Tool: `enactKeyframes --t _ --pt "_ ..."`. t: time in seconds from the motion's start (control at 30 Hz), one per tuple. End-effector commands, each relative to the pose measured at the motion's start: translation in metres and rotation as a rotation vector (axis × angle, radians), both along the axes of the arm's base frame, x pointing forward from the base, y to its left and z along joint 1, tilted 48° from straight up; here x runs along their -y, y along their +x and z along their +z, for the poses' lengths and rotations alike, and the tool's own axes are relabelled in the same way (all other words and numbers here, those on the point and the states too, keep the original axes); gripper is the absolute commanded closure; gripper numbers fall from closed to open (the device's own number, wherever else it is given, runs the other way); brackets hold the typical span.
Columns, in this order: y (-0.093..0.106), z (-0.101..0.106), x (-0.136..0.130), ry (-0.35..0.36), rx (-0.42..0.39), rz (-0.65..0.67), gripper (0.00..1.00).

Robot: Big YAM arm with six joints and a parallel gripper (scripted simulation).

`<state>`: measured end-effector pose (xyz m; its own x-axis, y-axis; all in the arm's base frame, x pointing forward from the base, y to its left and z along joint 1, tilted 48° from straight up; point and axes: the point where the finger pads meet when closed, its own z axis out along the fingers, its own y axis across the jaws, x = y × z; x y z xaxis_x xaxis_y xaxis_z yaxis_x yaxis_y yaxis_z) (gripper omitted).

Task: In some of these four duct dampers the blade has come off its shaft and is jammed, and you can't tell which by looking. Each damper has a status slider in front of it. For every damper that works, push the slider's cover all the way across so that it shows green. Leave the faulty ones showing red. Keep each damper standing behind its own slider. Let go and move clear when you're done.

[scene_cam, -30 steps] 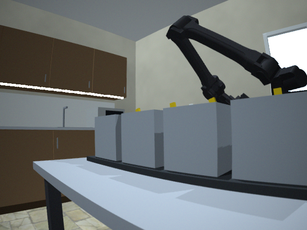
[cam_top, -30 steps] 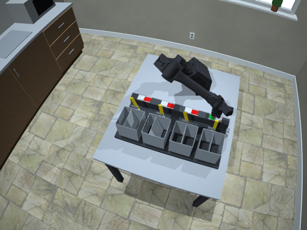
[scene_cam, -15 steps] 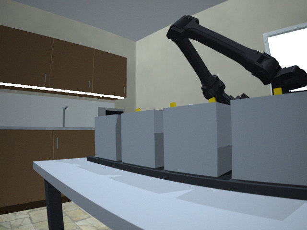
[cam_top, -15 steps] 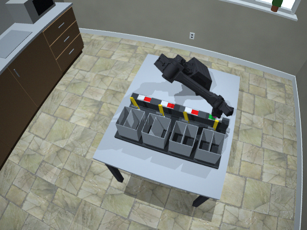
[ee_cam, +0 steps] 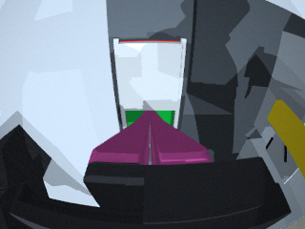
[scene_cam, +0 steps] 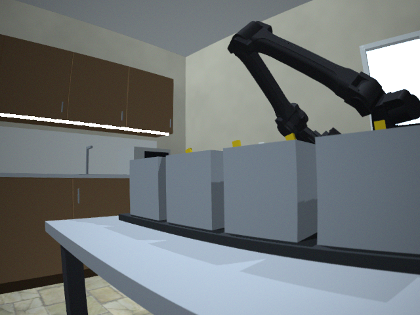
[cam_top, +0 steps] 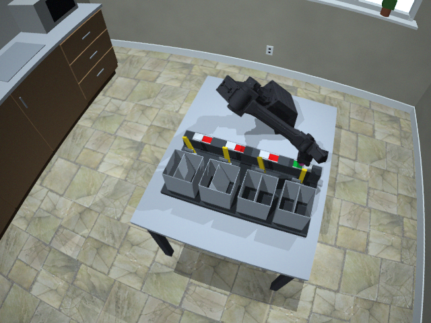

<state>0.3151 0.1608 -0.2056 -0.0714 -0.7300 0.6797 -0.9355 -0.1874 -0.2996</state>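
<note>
So there's four open-topped grey duct dampers (cam_top: 217,194) (scene_cam: 259,193) standing in a row behind their sliders (cam_top: 243,149) (ee_cam: 150,78), the three left ones showing red and the far-right one mostly green with just a thin red sliver.
</note>
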Motion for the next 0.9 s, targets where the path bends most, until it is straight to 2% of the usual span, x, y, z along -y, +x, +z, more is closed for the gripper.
enactKeyframes --t 0.0,0.2,0.47,0.7,0.87 --pt "0.004 0.003 -0.002 0.022 0.011 -0.006 1.00" --pt "0.002 0.001 0.007 0.007 -0.003 -0.010 1.00" --pt "0.005 0.005 0.003 0.010 -0.001 -0.010 1.00" --pt "0.004 0.019 -0.030 0.039 0.029 0.013 1.00" --pt "-0.002 0.029 -0.040 0.041 0.029 0.013 1.00"
